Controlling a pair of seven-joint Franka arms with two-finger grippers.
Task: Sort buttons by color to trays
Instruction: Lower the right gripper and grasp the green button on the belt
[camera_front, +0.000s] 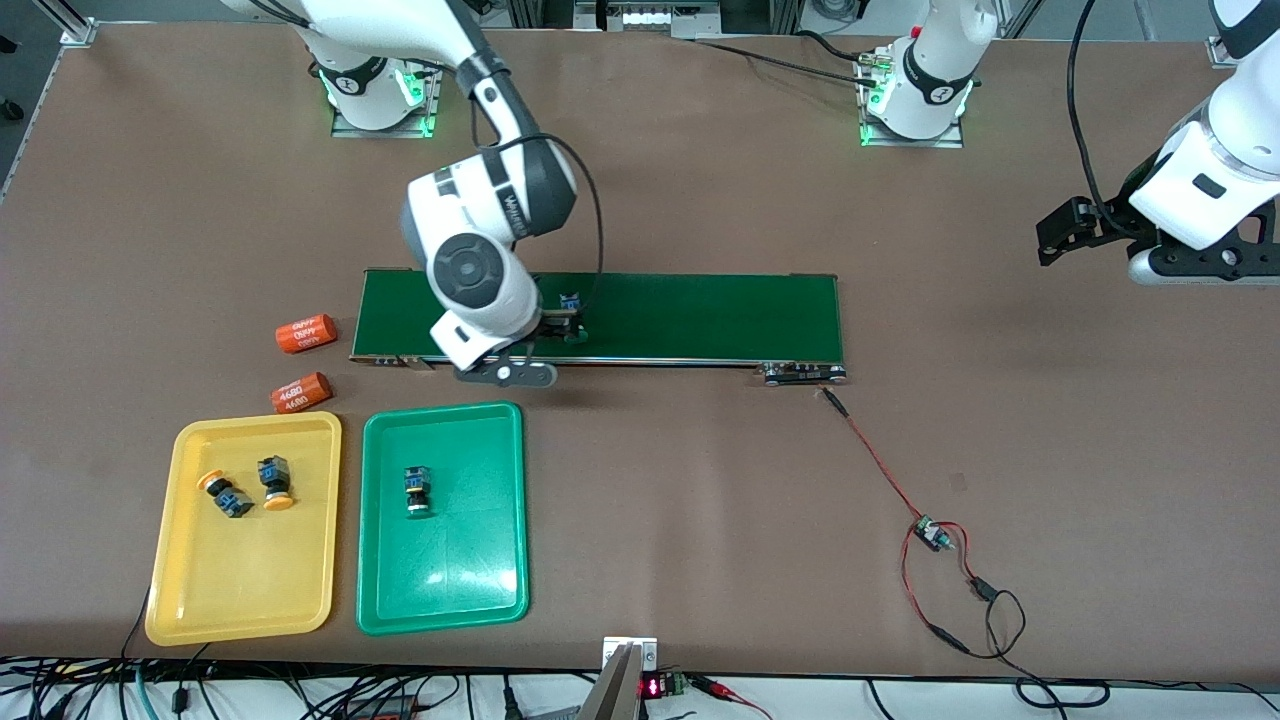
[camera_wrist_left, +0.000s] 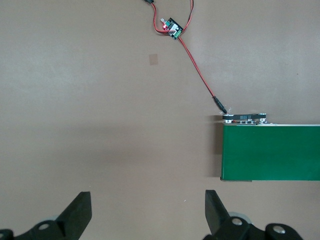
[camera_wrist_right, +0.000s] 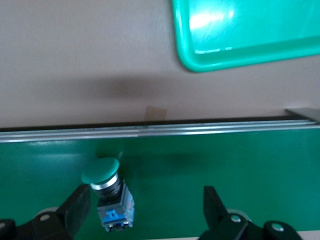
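Buttons sorted: two orange-capped buttons (camera_front: 245, 488) lie in the yellow tray (camera_front: 240, 610), lower left of the front view; one green-capped button (camera_front: 417, 490) lies in the green tray (camera_front: 445, 600) beside it.
Button left: the last green button (camera_wrist_right: 109, 192) sits on the conveyor belt (camera_front: 700, 315), mid-frame.
Right pincer (camera_wrist_right: 145, 210): wide, low over the belt, its fingers either side of that button (one nearly touching it), not gripping.
Left pincer (camera_wrist_left: 147, 210): wide, empty, waiting over bare table (camera_front: 1000, 450) at the right edge.
Progress: three of four placed, judging by the trays.
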